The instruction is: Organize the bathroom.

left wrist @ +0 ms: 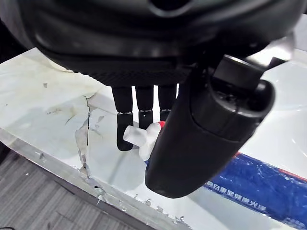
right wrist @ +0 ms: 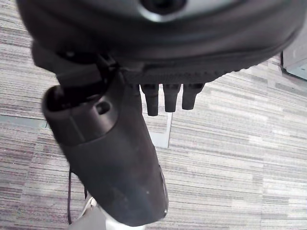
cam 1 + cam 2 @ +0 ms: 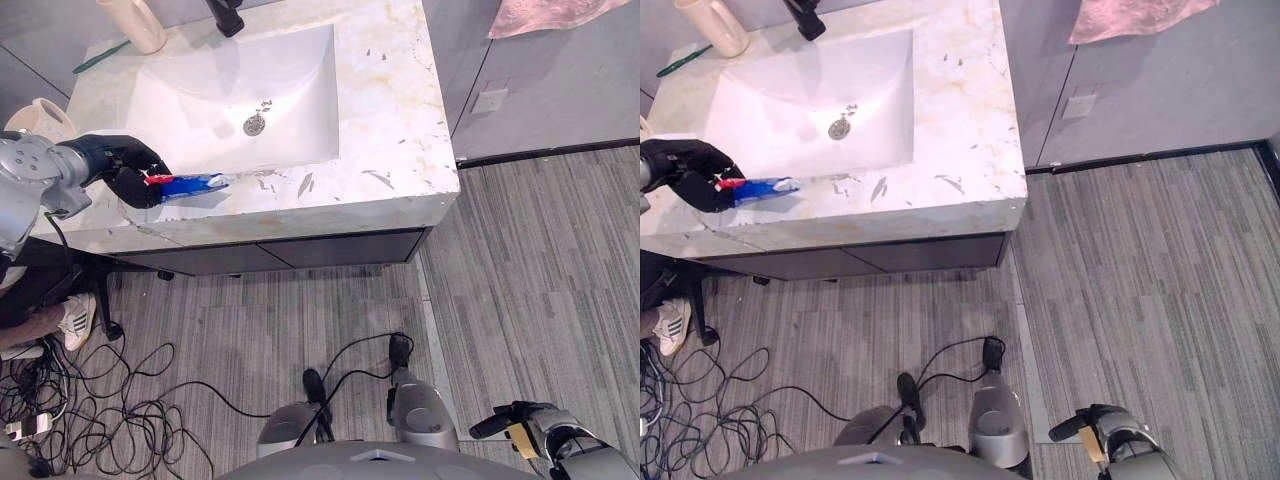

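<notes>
So the left hand (image 3: 135,172) is over the front left part of the marble countertop (image 3: 400,150), just in front of the white sink basin (image 3: 290,80), and it's got its fingers (image 1: 123,120) and thumb curled round the cap end of a blue toothpaste tube (image 3: 195,184). The tube has a white cap with a bit of red at the neck, and the blue body sticks out from the hand toward the middle of the counter, lying pretty much flat along the marble near the front edge of the basin. I can't tell if it's actually resting on the stone or lifted just off it. Up at the back left corner of the counter there's a cream cup (image 3: 133,22) standing upright, with a green toothbrush (image 3: 100,57) lying on the marble just beside it. A black faucet (image 3: 225,15) sits behind the basin. Something pink, a towel (image 3: 550,14), hangs on the wall well off to the right. The right hand (image 3: 520,420) is way down low over the grey striped floor (image 3: 540,270), nowhere near the counter, fingers hanging relaxed and holding nothing.
</notes>
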